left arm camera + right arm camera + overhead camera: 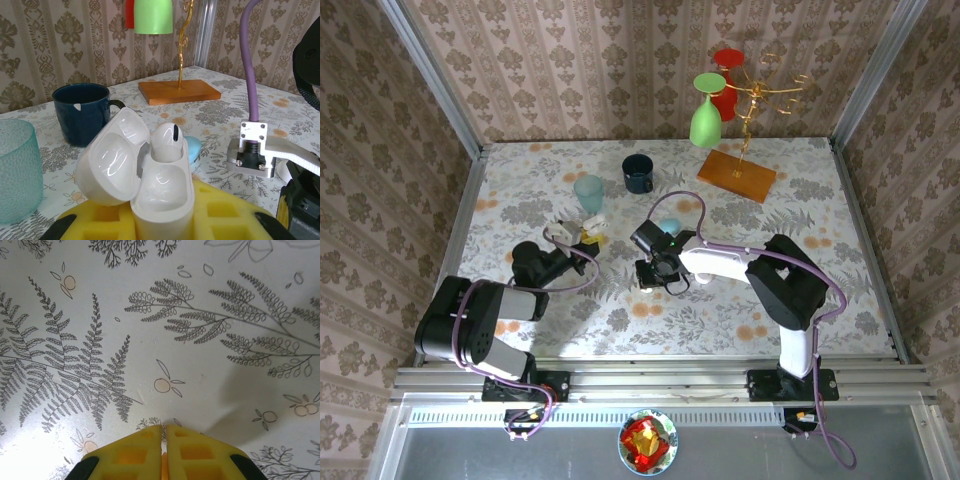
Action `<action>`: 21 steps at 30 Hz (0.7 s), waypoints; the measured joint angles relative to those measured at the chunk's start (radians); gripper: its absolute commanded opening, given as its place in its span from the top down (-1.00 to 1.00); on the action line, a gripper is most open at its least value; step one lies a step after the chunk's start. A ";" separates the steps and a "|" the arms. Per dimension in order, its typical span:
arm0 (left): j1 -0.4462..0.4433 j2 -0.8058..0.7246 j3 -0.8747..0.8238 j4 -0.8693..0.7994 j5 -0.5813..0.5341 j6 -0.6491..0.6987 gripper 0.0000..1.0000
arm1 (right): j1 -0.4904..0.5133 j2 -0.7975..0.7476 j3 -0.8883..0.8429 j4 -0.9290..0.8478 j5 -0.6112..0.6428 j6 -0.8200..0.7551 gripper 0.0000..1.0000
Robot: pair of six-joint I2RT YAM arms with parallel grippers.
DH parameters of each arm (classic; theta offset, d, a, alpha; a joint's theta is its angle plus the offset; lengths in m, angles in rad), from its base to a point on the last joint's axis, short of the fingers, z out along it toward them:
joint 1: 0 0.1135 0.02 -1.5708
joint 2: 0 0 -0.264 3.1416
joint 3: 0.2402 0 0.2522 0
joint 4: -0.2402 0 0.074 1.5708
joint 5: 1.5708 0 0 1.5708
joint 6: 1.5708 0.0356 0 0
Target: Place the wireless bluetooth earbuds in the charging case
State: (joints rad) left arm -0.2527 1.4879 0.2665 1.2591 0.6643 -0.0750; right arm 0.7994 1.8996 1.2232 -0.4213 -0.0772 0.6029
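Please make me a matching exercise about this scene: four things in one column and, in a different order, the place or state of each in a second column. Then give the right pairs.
Things
1. earbud
2. dark blue mug
3. green glass
4. right gripper

Places or states
A. hangs upside down from the gold rack
B. shut, above the patterned table
C. sits in the open charging case, which the left gripper holds
D. stands upright beside the teal cup

Pairs: 1-C, 2-D, 3-A, 4-B
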 measured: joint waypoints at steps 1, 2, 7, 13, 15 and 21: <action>0.000 0.000 -0.001 0.000 -0.001 0.000 0.99 | 0.000 0.000 0.004 0.001 0.007 -0.014 0.77; 0.000 0.000 -0.003 0.001 -0.003 0.000 0.99 | 0.000 0.000 0.009 0.003 0.017 -0.031 0.77; 0.006 0.000 -0.006 0.002 -0.008 0.000 0.99 | -0.003 0.000 0.035 0.043 0.059 -0.130 0.78; 0.013 -0.001 -0.012 0.003 -0.020 0.000 0.99 | -0.005 0.000 0.011 0.227 0.098 -0.261 0.79; 0.014 -0.004 -0.012 0.003 -0.031 0.000 0.99 | -0.006 0.000 -0.034 0.321 0.100 -0.292 0.79; 0.020 -0.018 -0.022 0.004 -0.042 0.000 0.99 | -0.003 0.000 -0.192 0.519 0.096 -0.328 0.75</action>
State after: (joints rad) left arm -0.2329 1.4700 0.2447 1.2629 0.6220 -0.0750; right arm 0.7959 1.8999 1.0313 0.0978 0.0185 0.2745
